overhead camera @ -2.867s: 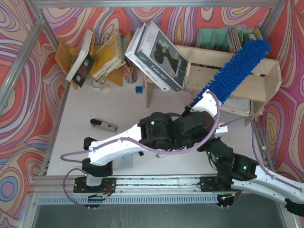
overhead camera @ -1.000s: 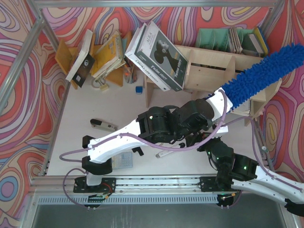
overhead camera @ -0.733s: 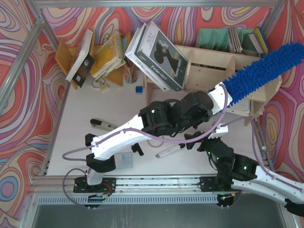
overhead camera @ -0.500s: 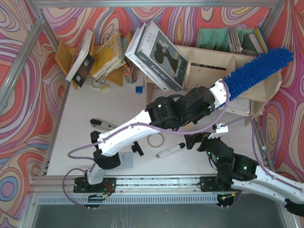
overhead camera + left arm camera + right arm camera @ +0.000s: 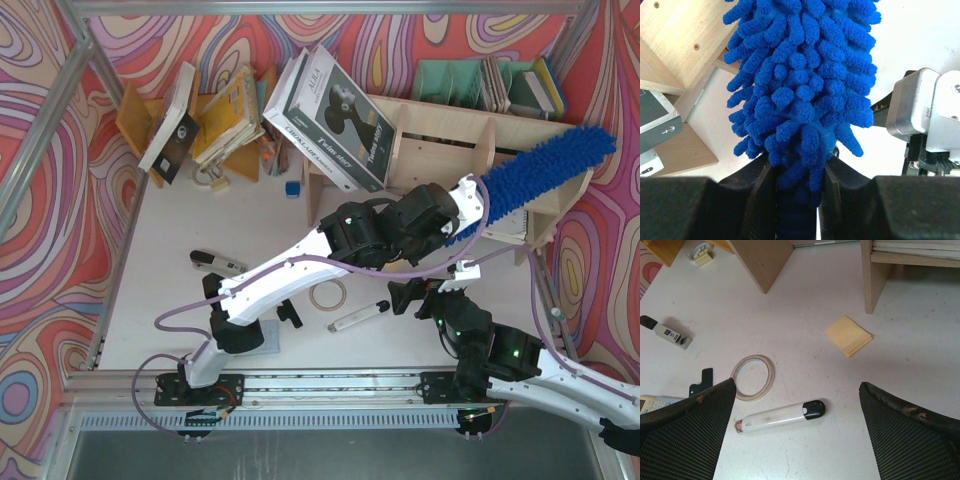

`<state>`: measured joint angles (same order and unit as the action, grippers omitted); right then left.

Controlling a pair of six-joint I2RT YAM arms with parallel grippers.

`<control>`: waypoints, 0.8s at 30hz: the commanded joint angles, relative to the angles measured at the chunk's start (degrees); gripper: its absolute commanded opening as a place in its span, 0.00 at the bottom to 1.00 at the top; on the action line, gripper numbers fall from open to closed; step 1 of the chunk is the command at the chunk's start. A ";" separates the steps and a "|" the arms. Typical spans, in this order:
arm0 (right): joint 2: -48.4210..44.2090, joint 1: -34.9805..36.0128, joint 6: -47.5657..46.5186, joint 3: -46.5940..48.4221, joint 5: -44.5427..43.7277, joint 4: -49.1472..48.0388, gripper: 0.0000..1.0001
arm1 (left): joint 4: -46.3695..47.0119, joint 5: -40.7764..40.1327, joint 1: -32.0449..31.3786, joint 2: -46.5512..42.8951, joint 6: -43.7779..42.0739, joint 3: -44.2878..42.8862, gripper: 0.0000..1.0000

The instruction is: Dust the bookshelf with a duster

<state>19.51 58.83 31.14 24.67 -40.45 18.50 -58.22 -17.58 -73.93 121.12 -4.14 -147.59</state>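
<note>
My left end effector is clenched on the duster, gripping it where the handle meets the blue fluff. From above, the duster slants up and to the right over the right end of the bookshelf, its tip reaching past the rounded end panel. I cannot tell whether the fluff touches the wood. My right end effector hangs released, fingers spread wide and holding nothing, above the table. Below it lie a marker pen, a tape ring and a yellow note pad.
</note>
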 commanded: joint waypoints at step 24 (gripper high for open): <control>-0.26 -0.03 0.28 -0.14 -1.17 0.37 0.99 | 14.59 -37.21 -14.80 -16.48 2.85 17.86 0.00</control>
<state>19.53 58.83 31.14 24.67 -40.47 18.50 -45.54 -37.78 -86.21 104.14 -4.25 -130.17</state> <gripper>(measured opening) 0.987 0.354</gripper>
